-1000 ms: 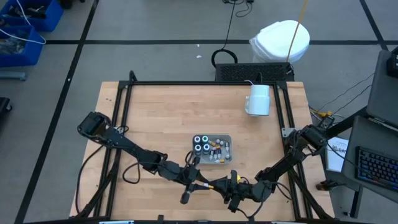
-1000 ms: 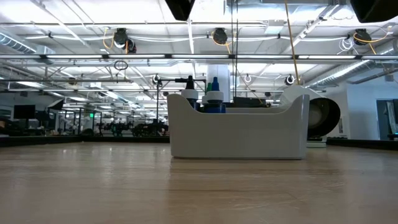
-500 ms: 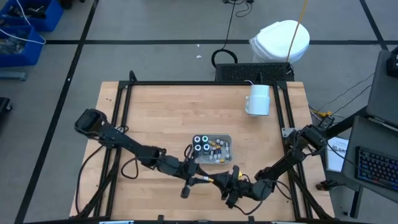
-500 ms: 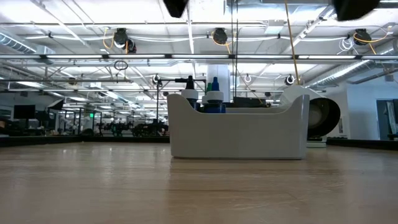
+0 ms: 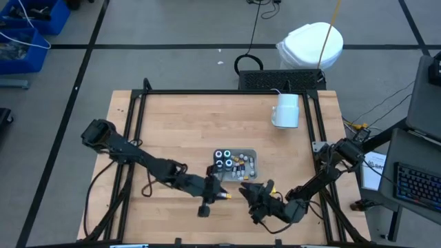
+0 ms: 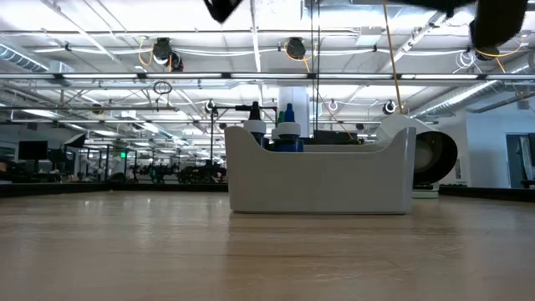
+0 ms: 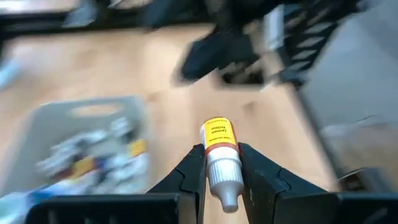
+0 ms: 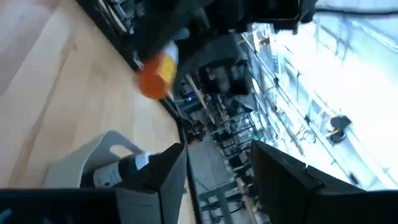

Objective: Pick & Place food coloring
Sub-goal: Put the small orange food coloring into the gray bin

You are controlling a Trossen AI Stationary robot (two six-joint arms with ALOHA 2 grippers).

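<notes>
In the left wrist view a yellow-labelled food coloring bottle (image 7: pixel 218 138) with a white cap sits between the fingers of my left gripper (image 7: pixel 221 163), which is shut on it above the table's near middle (image 5: pixel 219 195). Just to its right, my right gripper (image 5: pixel 249 191) stands open and apart from the bottle (image 5: pixel 226 195); its own view shows nothing between its fingers (image 8: pixel 217 171). Several more food coloring bottles and dark round pots stand in the grey tray (image 5: pixel 252 153), just beyond both grippers. My left gripper pinches the bottle's white cap end (image 7: pixel 224 167) between its two fingers, one on each side. The bottle lies along the fingers, and its yellow body (image 7: pixel 217 132) sticks out past the fingertips. The bottle is lifted clear of the table, and the fingers slant down toward the table's right.
A large white mug (image 5: pixel 286 110) stands near the far right corner. A black frame (image 5: pixel 227 91) runs along the table's edges. In the low view the tray (image 6: pixel 318 180) stands mid-table, with bare wood on both sides of it.
My right gripper has opened and let go of the yellow bottle, which both grippers held between them a second ago, and its wrist has turned. My left gripper has moved a little sideways with the bottle and tipped up toward level.
</notes>
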